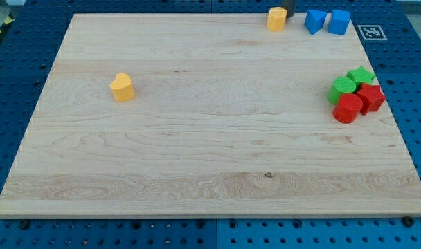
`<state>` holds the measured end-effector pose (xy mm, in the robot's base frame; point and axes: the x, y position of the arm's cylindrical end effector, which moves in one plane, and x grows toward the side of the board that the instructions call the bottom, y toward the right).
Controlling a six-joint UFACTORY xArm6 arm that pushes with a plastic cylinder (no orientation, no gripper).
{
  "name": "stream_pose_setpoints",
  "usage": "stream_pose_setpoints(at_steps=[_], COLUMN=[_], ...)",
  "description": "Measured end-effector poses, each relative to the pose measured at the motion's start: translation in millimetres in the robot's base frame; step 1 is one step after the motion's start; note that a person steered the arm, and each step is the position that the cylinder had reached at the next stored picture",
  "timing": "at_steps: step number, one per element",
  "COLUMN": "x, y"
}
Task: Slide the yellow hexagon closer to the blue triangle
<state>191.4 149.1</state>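
Resting at the counter's (196, 159) top edge, my tip (288, 15) pressed against the right side of the yellow hexagon (277, 19), with open board between it and the blue triangle (315, 21) just to the view's right. No gripper fitted, a bare rod only. Blue block (339, 21) beyond the triangle; yellow heart (122, 87) far left; green (351, 84) and red blocks (358, 103) clustered at right, well apart.

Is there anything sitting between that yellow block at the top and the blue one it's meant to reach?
Nothing visible. The yellow hexagon and the blue triangle sit side by side at the view's top with bare board between. My tip is at the hexagon's right edge, over that gap.
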Motion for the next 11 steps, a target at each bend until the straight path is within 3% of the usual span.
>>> stream_pose_setpoints(at_steps=[3,7,11], x=[4,31,31], y=[-87,-86,-23])
